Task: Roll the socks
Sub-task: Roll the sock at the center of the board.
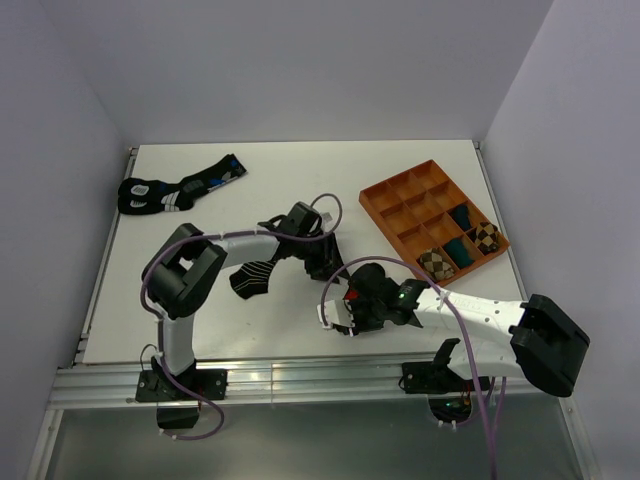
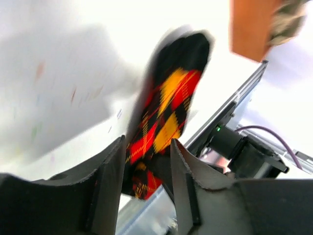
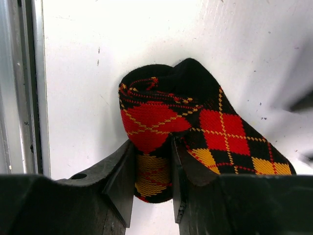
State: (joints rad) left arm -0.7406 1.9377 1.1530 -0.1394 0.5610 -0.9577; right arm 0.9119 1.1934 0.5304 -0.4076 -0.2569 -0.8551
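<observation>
Right gripper clenches the rolled end of the argyle sock on a white table. Left gripper is released, jaws apart, with the blurred sock between them.

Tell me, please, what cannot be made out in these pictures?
- Left wrist view: motion blur smears the black sock with red and orange argyle diamonds; whether the left claw grips it is unclear.
- Top view: the right claw covers nearly all of that sock.
- Top view: the left arm hides part of the short black ankle sock with thin white stripes.
</observation>
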